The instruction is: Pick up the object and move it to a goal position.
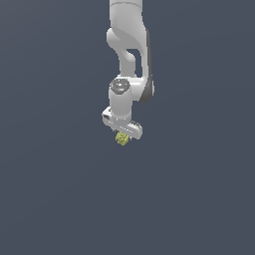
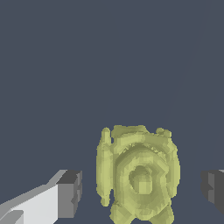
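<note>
1. The white arm [image 1: 127, 60] comes down from the top of the exterior view, its wrist pointing down at a plain dark blue-grey surface [image 1: 55, 189].
2. The claw [image 1: 123, 133] sits at the lower end of the arm, its white body tilted a little so that the end toward the exterior view's right hangs lower.
3. The object [image 1: 122, 138], a small lumpy yellow-green thing, shows just under the claw body in the exterior view, partly covered by it.
4. In the wrist view the object [image 2: 138, 175] looks large and bumpy, with ring-like ridges around a raised middle.
5. The same view shows the claw [image 2: 144, 189] spread wide: one dark fingertip [image 2: 70, 193] stands on one side of the object and the other at the far edge of the picture.
6. Bare surface shows between each fingertip and the object, so neither pad touches it and the claw has hold of nothing.
7. The object lies between the two fingers, closer to the first fingertip than to the other.
8. Whether the object rests on the surface or hangs above it I cannot tell.
</note>
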Available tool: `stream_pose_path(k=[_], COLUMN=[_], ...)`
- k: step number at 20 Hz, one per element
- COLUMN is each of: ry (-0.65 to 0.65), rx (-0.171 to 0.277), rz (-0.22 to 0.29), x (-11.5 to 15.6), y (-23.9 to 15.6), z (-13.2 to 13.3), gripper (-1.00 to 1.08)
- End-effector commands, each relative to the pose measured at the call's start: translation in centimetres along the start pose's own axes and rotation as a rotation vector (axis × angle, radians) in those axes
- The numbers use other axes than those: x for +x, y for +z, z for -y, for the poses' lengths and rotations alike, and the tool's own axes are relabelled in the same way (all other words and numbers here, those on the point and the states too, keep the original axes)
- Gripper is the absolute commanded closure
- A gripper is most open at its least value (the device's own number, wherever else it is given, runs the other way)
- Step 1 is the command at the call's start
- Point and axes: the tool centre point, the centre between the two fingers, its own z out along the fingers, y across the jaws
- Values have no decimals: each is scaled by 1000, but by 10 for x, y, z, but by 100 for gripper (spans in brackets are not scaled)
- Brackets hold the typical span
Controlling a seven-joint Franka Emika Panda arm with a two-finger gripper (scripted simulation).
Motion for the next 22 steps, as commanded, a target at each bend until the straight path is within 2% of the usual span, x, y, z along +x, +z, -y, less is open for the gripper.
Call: stream_pose_path(k=[1,8,9,22], ry=[1,2,2,2], rx=[0,0,0,1], rz=[0,0,0,0], x=[-1,0,0,2], y=[12,24,24,22], z=[0,0,0,-1], gripper=[-92,-92,108,108])
